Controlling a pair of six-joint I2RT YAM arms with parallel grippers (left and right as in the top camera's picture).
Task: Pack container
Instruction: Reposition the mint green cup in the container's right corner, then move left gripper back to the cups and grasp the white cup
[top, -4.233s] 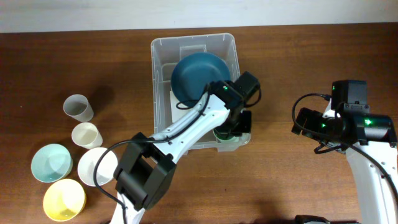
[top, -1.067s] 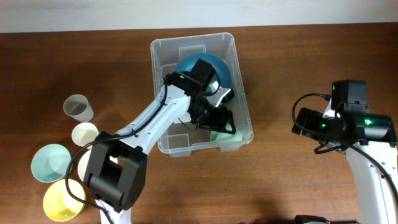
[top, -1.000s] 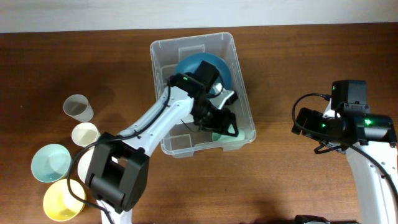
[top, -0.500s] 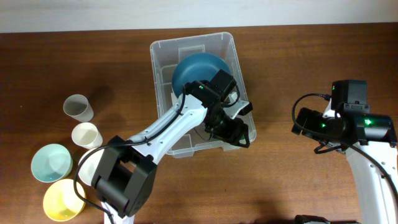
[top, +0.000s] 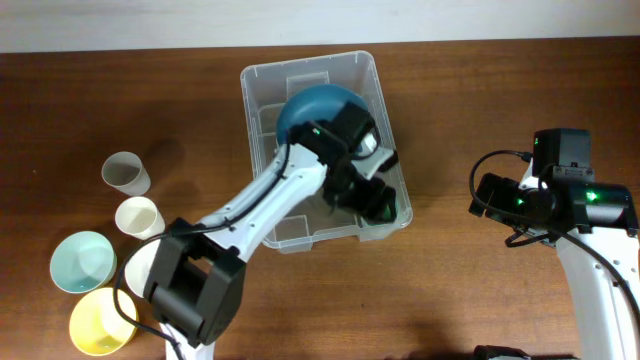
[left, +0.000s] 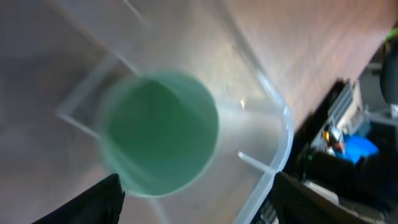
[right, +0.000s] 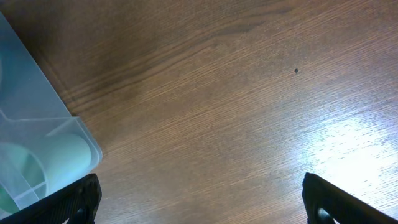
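The container (top: 300, 65), a clear plastic bin, stands at the table's middle with a dark blue bowl (top: 305, 108) in its far half. My left gripper (top: 378, 200) reaches into its near right corner. The left wrist view shows a green cup (left: 158, 134) lying in that corner, blurred, just beyond the jaws. My left gripper (left: 196, 205) is open, its fingers wide apart and clear of the cup. My right gripper (right: 199, 199) hangs open over bare wood to the right of the container's corner (right: 43, 143), holding nothing.
At the table's left stand a grey cup (top: 125, 173) and a cream cup (top: 138, 215). Nearer the front edge are a white bowl (top: 145, 268), a pale blue bowl (top: 83, 262) and a yellow bowl (top: 100, 320). The right arm's base (top: 570, 190) stands on the right.
My left gripper has lifted a little at the container's near right corner and its jaws have spread wider, leaving the green cup free. The container shifted slightly. The right arm has stayed still.
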